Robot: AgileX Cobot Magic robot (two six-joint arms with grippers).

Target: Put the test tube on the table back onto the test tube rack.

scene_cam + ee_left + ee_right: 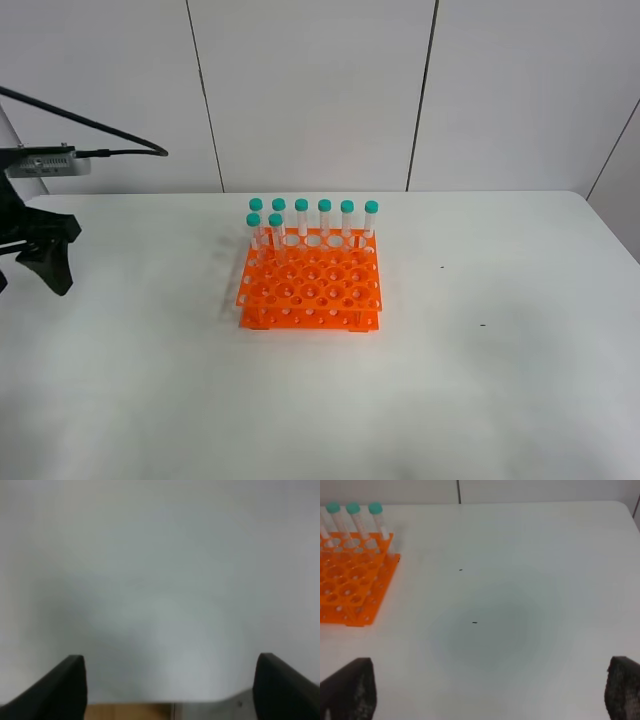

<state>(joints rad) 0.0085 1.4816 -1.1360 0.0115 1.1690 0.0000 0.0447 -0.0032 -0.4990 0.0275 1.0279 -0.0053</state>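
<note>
Eight test tubes point(301, 218); one rack point(311, 283).

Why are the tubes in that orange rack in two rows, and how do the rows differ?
I can't tell why. The back row has six tubes, while the second row has only two. The back row spans the whole width of the rack. The second row fills only the left end in the high view. Tubes in both rows are clear with teal caps and stand cap up.
</note>
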